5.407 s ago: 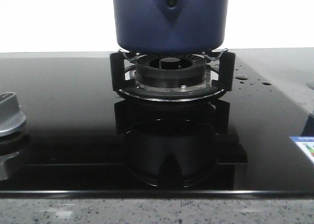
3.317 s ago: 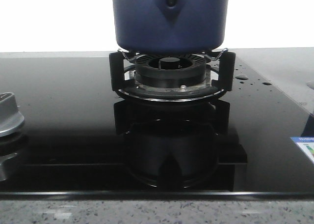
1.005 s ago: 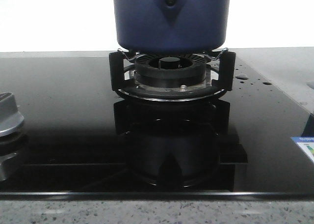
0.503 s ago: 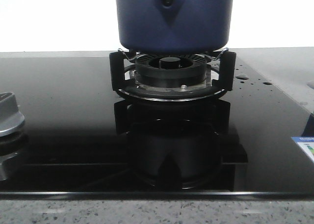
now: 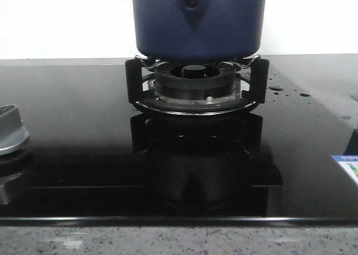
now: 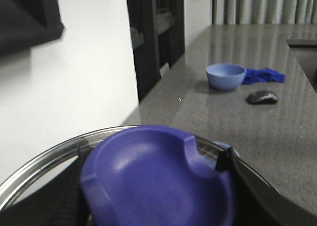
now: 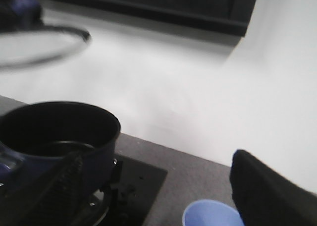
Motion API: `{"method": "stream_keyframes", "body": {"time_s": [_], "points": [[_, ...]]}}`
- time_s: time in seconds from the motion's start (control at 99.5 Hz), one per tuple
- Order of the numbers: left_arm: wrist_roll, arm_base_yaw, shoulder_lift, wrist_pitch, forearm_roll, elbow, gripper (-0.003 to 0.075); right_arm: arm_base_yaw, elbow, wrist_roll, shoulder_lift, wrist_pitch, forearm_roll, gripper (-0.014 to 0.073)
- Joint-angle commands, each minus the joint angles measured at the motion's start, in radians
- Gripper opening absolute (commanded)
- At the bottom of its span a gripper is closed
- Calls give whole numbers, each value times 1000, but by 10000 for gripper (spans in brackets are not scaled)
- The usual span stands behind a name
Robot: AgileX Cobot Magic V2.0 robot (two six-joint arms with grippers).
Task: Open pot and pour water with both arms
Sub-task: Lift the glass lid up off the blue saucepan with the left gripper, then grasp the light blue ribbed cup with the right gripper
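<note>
The navy-blue pot (image 5: 198, 26) stands on the burner support, its top cut off in the front view. In the right wrist view the pot (image 7: 101, 151) is uncovered and its inside is dark. The glass lid (image 7: 39, 45) hangs blurred in the air above and beside it. My left gripper (image 6: 153, 186) is shut on the lid's blue knob (image 6: 148, 171), with the lid's steel rim (image 6: 39, 161) below it. My right gripper (image 7: 166, 186) is open beside the pot's wall with nothing between its fingers. Neither gripper shows in the front view.
A black ribbed burner ring (image 5: 194, 79) sits under the pot on the glossy black hob. A silver knob (image 5: 10, 131) is at the hob's left. A light-blue cup (image 7: 213, 215) stands near the right gripper. On the grey counter lie a blue bowl (image 6: 225, 76), a mouse (image 6: 261, 96) and a blue cloth (image 6: 265, 76).
In the front view the pot has shifted slightly to the right on the burner support. Nothing else there has moved.
</note>
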Motion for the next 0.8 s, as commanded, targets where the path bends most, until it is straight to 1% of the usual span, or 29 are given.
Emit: {"method": "stream_keyframes", "body": {"time_s": [0.0, 0.171, 0.281, 0.472, 0.794], "points": [[-40, 30, -101, 35, -80, -35, 244, -7, 38, -10, 18, -113, -7, 545], [-42, 47, -183, 48, -36, -35, 244, -7, 192, -10, 18, -233, 7, 545], [-42, 47, -209, 46, -31, -35, 244, -7, 265, -10, 18, -306, 60, 545], [-42, 47, -209, 46, -32, -35, 244, -7, 352, -10, 53, -484, 157, 545], [-42, 47, -207, 40, -29, -35, 244, -7, 316, -10, 318, -492, 161, 545]]}}
